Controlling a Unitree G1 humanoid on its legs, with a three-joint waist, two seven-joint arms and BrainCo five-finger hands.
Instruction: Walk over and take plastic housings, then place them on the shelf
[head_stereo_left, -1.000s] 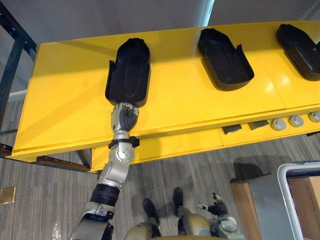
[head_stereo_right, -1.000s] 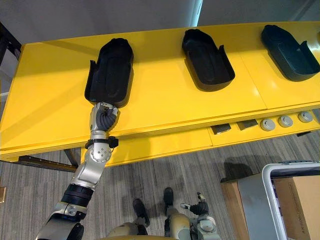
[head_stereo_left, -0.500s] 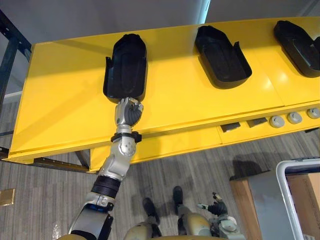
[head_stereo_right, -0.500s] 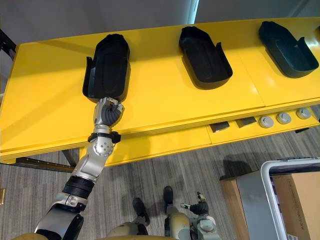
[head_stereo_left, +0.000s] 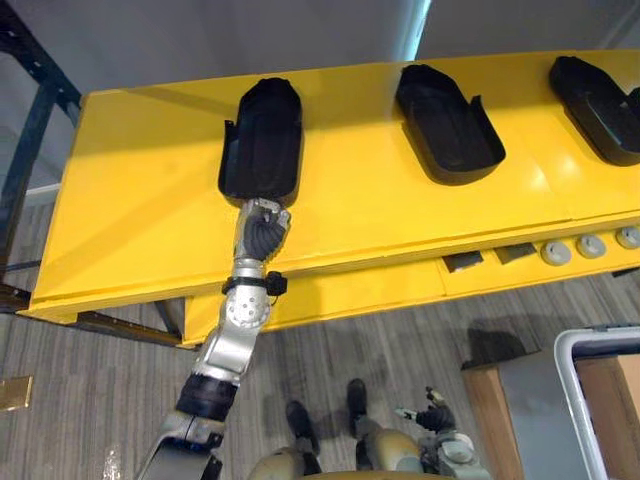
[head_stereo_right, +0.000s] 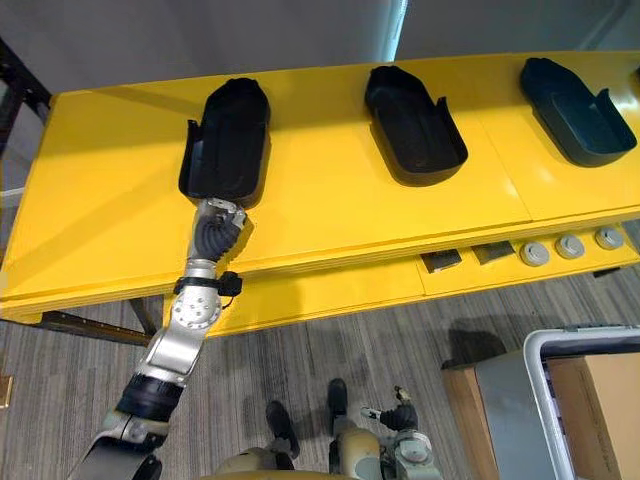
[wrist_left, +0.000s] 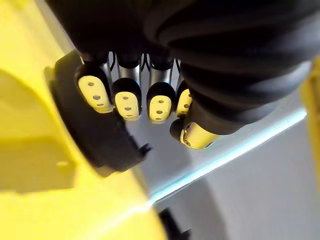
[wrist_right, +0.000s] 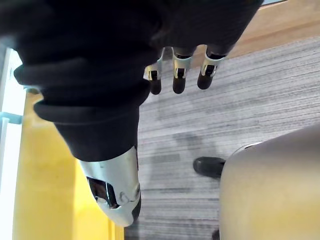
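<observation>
Housing: leftmost plastic housing (head_stereo_left: 260, 140) lies on yellow shelf (head_stereo_left: 140, 200), by its rear edge, left of middle housing (head_stereo_left: 450, 125) and right housing (head_stereo_left: 595, 105).
Left hand: left hand (head_stereo_left: 262, 228) has fingers clenched, grasping nothing, against the housing's near end.
Change: was touching half a second ago; now touching still.
Meaning: housing appears placed; likely a final nudge.
Right hand: right hand (head_stereo_left: 432, 415) hangs low, fingers relaxed.
</observation>
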